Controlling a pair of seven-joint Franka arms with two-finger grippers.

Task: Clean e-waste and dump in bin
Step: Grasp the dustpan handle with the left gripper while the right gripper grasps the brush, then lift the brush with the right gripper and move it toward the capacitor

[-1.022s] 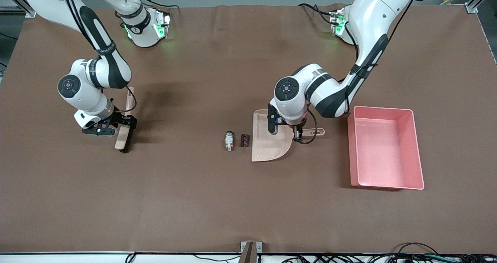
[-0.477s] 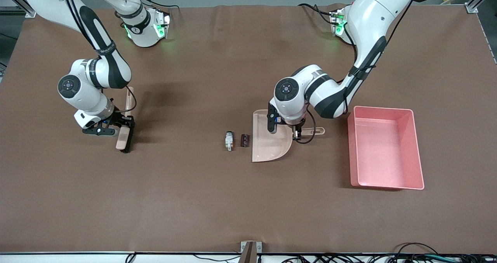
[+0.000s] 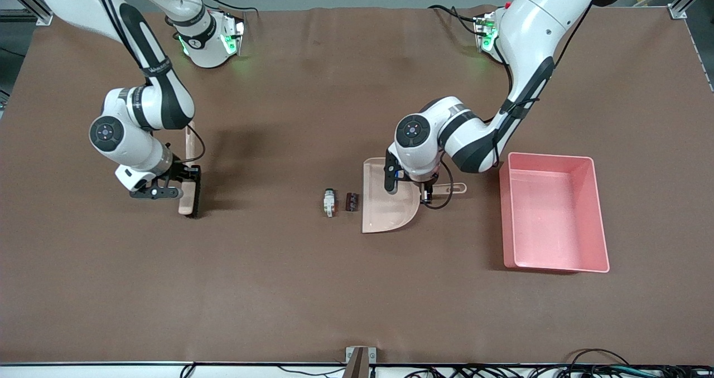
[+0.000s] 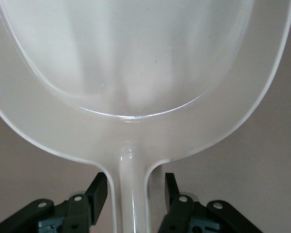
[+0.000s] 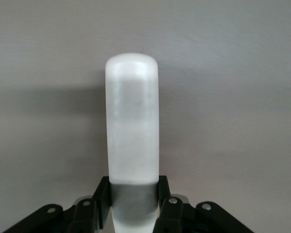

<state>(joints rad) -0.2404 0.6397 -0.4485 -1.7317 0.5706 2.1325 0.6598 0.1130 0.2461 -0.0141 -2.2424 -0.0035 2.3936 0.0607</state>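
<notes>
**Beige brush lined up, sweep not started**

Right gripper [image 3: 177, 184] pinched the brush [image 3: 189, 197] on the table; e-waste [image 3: 339, 202] lay well toward the left arm's end from it, just beside the dustpan [image 3: 387, 205] mouth; left gripper [image 3: 428, 191] straddled its handle [image 4: 131, 194], fingers [image 4: 98, 189] apart; pink bin [image 3: 552, 213] sat beside that.

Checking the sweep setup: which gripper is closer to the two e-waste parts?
Left. The left gripper is on the dustpan beside the e-waste parts; the right gripper holds the brush farther away.
</notes>
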